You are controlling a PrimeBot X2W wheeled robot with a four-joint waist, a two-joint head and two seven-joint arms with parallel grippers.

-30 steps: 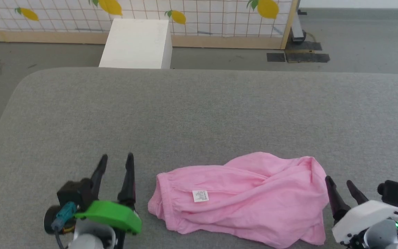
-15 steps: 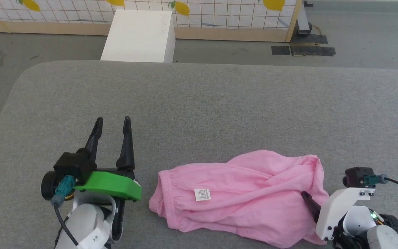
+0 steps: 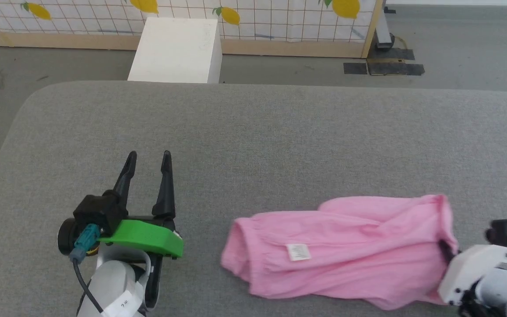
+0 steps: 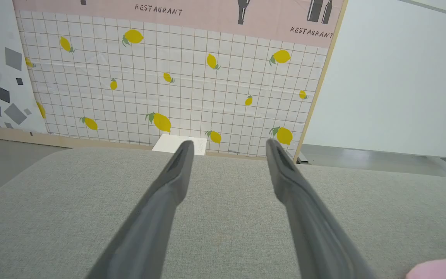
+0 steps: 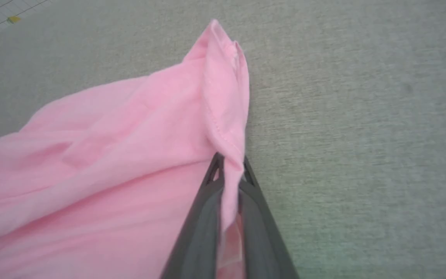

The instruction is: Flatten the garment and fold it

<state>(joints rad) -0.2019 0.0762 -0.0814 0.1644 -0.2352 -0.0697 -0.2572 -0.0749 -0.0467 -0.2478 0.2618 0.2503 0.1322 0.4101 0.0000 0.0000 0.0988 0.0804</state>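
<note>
Garment (image 3: 359,251) first: your pink shirt lies in a crumpled heap on the gray cushion (image 3: 280,132), close to the front edge and over toward the front right corner. It is bunched up and full of folds, not flat. A small white label (image 3: 298,252) shows on top, nearer the garment's left end.

Look at your right gripper (image 5: 229,166). Its two dark fingers are pressed together, and they pinch a thin fold of the garment's right edge. In the right wrist view you can see the stitched hem running up from between the fingers. The cloth there is pulled up into a little peak.

Your left gripper (image 3: 149,154) is spread wide and has nothing in it. It sits near the front edge, to the left of the garment, with bare gray cushion between them. Its fingers point toward the back edge.

Past the back edge you can see a white box (image 3: 176,48) on the floor, and a wall with yellow lemons (image 4: 192,89) on it.
</note>
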